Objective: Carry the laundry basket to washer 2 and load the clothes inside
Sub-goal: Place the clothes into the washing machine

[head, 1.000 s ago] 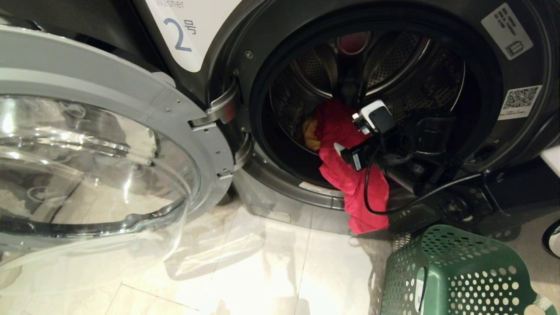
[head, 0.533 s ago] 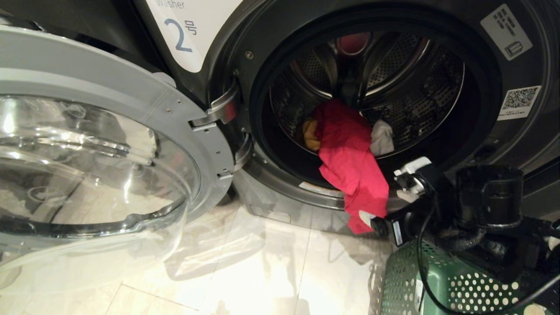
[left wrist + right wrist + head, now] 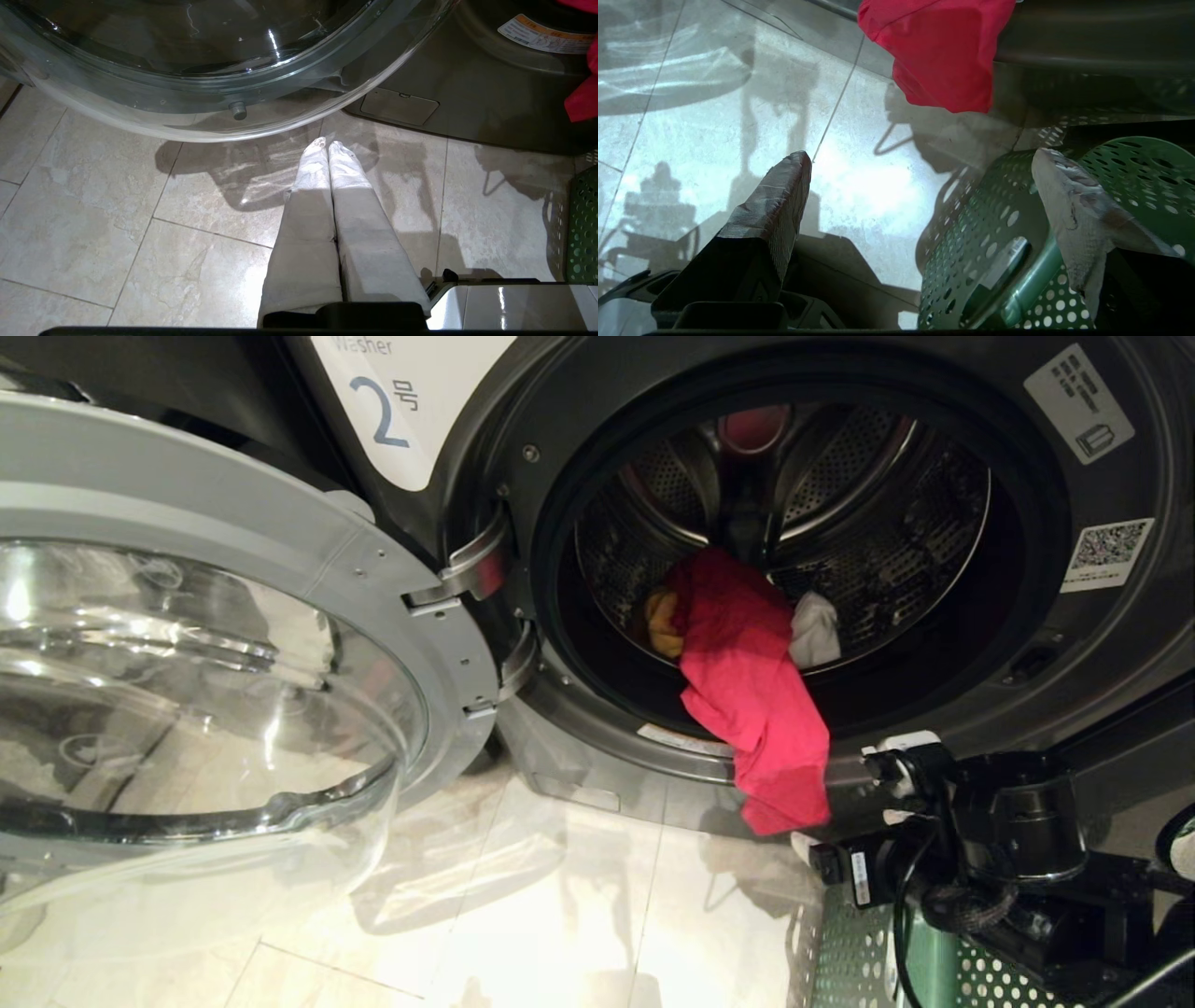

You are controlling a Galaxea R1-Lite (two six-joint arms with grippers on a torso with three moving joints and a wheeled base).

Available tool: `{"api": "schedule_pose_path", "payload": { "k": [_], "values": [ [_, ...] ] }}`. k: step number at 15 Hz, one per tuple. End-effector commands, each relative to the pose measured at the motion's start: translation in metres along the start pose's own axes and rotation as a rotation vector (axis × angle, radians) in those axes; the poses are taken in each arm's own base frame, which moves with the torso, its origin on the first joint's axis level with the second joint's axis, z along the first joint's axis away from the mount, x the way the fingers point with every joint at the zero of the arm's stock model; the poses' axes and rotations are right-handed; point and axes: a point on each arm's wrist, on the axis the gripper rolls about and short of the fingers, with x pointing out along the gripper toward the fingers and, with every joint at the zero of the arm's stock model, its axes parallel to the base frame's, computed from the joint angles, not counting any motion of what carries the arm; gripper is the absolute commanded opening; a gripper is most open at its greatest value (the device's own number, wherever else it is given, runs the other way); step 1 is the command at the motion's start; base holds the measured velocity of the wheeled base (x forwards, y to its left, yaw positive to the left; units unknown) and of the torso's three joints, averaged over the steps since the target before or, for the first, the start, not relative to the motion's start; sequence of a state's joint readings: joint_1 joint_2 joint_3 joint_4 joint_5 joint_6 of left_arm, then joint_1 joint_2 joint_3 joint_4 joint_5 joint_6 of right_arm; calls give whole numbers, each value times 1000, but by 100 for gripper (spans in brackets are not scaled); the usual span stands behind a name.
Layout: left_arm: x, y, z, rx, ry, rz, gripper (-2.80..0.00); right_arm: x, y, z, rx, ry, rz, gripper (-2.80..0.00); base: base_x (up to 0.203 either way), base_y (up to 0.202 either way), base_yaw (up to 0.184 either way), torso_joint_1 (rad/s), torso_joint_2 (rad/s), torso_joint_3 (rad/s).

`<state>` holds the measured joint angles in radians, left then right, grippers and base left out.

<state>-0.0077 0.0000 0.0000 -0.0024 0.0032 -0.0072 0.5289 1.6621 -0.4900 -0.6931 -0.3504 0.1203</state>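
Three soft garments sit in the open drum of the dark grey front-loading washer marked "2": a red-pink cloth, a yellow-orange piece just beside it toward the hinge side, and a white piece on its other side. The red-pink cloth spills over the washer's chrome door rim and hangs down its front panel, its lower end above the pale tiled floor.

My right gripper is outside the washer, below the drum opening and just beside the hanging end of the red-pink cloth. Its taped fingers stand wide apart with nothing between them, over the small dark-green perforated plastic laundry basket, which stands upright on the floor right in front of the washer.

The washer's round glass door is swung fully open to the hinge side. My left gripper hangs beneath that door's edge, pointing at the floor, its two white fingers pressed together and empty.
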Motion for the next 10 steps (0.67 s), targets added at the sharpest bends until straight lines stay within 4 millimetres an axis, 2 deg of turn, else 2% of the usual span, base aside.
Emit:
{"api": "schedule_pose_path", "payload": {
  "k": [1, 5, 8, 10],
  "values": [
    [0, 0, 0, 0, 2, 0, -280, 24, 12, -18, -29, 59, -5, 0, 0, 0, 0, 0, 0, 0],
    [0, 0, 0, 0, 2, 1, -280, 60, 24, -31, -26, 35, -60, 0, 0, 0, 0, 0, 0, 0],
    [0, 0, 0, 0, 2, 0, -280, 86, 30, -30, -7, -40, -183, 0, 0, 0, 0, 0, 0, 0],
    [0, 0, 0, 0, 2, 0, -280, 94, 33, -25, -2, -66, -194, 0, 0, 0, 0, 0, 0, 0]
  ]
}}
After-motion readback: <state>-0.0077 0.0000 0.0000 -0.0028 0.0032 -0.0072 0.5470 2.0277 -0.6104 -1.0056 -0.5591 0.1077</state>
